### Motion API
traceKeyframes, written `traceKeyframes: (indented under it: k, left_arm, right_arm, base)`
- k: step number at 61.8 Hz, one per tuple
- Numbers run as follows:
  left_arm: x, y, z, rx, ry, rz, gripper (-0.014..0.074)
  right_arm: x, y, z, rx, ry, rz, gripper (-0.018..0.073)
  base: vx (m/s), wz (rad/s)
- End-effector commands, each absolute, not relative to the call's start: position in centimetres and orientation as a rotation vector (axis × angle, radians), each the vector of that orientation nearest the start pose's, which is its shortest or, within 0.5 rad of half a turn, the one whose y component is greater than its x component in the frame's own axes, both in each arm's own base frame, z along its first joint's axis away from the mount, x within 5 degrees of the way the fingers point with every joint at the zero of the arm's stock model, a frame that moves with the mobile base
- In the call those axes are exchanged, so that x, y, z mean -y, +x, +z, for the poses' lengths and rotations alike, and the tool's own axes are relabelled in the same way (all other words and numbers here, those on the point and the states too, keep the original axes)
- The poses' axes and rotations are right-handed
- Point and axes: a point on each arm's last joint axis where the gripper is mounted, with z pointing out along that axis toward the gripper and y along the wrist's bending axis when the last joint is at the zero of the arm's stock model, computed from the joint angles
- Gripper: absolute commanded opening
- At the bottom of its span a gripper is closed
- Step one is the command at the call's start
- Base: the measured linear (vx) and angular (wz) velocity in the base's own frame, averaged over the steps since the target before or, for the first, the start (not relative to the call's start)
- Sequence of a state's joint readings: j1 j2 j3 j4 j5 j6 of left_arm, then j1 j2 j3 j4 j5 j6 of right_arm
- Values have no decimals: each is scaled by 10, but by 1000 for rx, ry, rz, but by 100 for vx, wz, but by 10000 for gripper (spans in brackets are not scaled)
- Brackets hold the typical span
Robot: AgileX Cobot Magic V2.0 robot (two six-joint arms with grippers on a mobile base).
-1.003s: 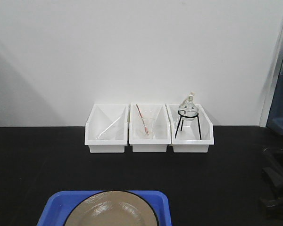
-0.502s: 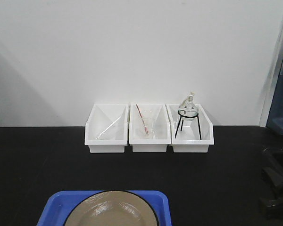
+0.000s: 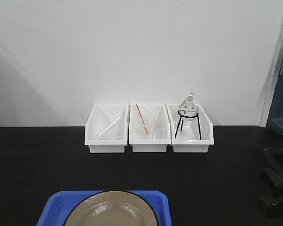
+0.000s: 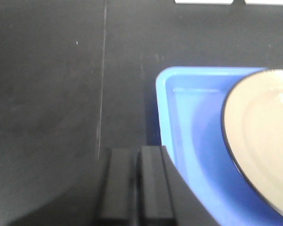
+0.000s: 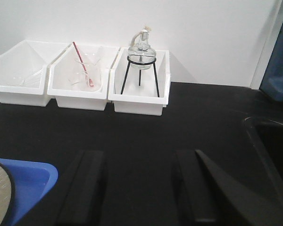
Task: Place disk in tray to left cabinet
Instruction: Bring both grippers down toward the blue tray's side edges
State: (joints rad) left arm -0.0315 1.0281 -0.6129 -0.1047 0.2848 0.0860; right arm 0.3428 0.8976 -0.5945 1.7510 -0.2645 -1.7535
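Left gripper [image 4: 137,153]: fingers pressed together, holding nothing, just beside the tray's [image 4: 162,117] left rim. Tray lay at its 2 o'clock, with the disk [image 4: 264,141] flat inside and filling most of it. Right gripper [image 5: 137,155]: fingers spread apart, empty, tray corner at its 8 o'clock and a bit further off. Left arm looked nearer. Tray's long axis probably ran 9–3, but its near edge was cropped. Bins [image 3: 148,129] at 12, far, by the wall. Left cabinet wasn't in any view.

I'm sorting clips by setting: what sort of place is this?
Probably a lab bench: a glass flask on a tripod, a beaker, white bins on a black benchtop.
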Motion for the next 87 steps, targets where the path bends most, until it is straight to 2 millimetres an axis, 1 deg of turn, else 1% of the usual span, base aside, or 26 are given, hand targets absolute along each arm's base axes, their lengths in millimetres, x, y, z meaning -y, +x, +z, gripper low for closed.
traceKeyframes:
  k: [1, 6, 9, 13, 17, 25, 26, 29, 37, 46, 54, 65, 71, 78, 83, 86, 87]
  left_arm:
    - [10, 217, 291, -2046, 23, -61, 428]
    - [11, 220, 285, -2080, -4, -84, 542]
    - [12, 221, 280, -2115, -42, -121, 587]
    - [14, 224, 275, -2168, -70, -158, 624]
    - [15, 233, 272, -2232, -42, -160, 632]
    - [20, 260, 275, -2371, 9, -184, 613]
    - [20, 265, 278, -2378, 12, -189, 610]
    - [22, 277, 276, -2439, 17, -209, 597]
    - [28, 309, 261, -2566, -8, -281, 567]
    - [30, 331, 241, -2629, -29, -310, 545]
    - [33, 340, 224, -2651, 26, -290, 533]
    - [49, 348, 198, -2696, 126, -281, 533]
    - [54, 350, 185, -2720, 141, -283, 533]
    - [58, 352, 176, -2740, 149, -283, 529]
    - [58, 353, 172, -2752, 116, -289, 494]
    - [58, 353, 172, -2756, 82, -293, 453]
    - [58, 353, 172, -2757, 67, -294, 425]
  right_arm:
    - [-42, 185, 326, -1777, -131, 22, 382]
    - [-42, 185, 326, -1778, -127, 26, 382]
    - [-42, 185, 326, -1778, -127, 26, 382]
    - [-42, 185, 326, -1778, -127, 26, 382]
    - [-42, 185, 325, -1781, -127, 25, 382]
    - [-43, 188, 322, -1797, -129, 20, 382]
    - [-43, 189, 321, -1800, -129, 19, 382]
    - [-44, 191, 320, -1809, -131, 17, 382]
    - [-45, 195, 315, -1832, -132, 16, 382]
    - [-47, 199, 311, -1853, -138, 10, 382]
    - [-47, 201, 308, -1865, -140, 6, 382]
    - [-49, 205, 303, -1888, -144, -2, 382]
    - [-49, 206, 302, -1895, -146, -4, 382]
    - [-49, 207, 301, -1898, -147, -5, 382]
    - [-49, 207, 301, -1898, -147, -5, 382]
    - [-49, 207, 301, -1898, -147, -5, 382]
    - [-49, 207, 301, -1898, -147, -5, 382]
  base:
    - [0, 0]
    - [0, 0]
    - [0, 0]
    - [0, 0]
    - [0, 0]
    - [0, 0]
    - [0, 0]
    - [0, 0]
    - [0, 0]
    - [0, 0]
    - [0, 0]
    - [0, 0]
    - [0, 0]
    - [0, 0]
    - [0, 0]
    - [0, 0]
    - [0, 0]
